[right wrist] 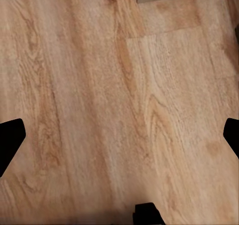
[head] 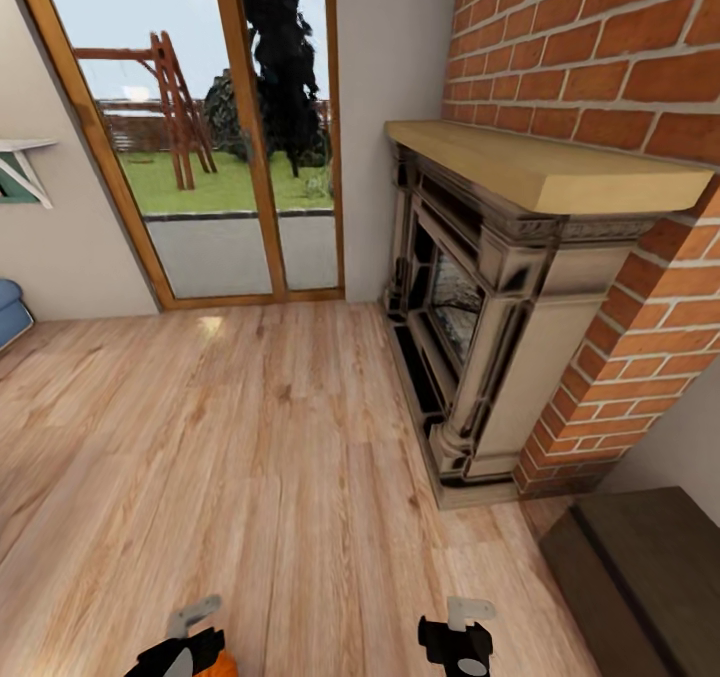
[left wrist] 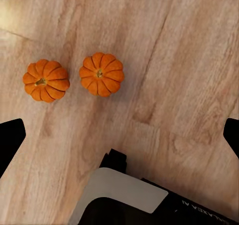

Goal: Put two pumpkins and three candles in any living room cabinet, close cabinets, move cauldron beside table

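Observation:
Two small orange pumpkins lie side by side on the wooden floor, one [left wrist: 46, 80] close beside the other [left wrist: 101, 74], both upright with their stems up. My left gripper [left wrist: 119, 135] hangs open above the floor a short way from them, its dark fingertips [left wrist: 11, 140] spread wide with nothing between them. In the head view the left gripper [head: 188, 642] sits at the bottom edge with a bit of orange pumpkin [head: 220, 665] beside it. My right gripper [head: 458, 639] is open over bare floor [right wrist: 119, 110]. The dark-brown cabinet [head: 640, 577] shows one corner at the lower right.
A stone fireplace [head: 470, 307] with a pale wooden mantel [head: 540, 162] stands against the brick wall [head: 590, 47] on the right. Glass doors [head: 210, 127] onto a garden are ahead. A blue seat edge [head: 10, 312] and a white shelf [head: 20, 157] are at the left.

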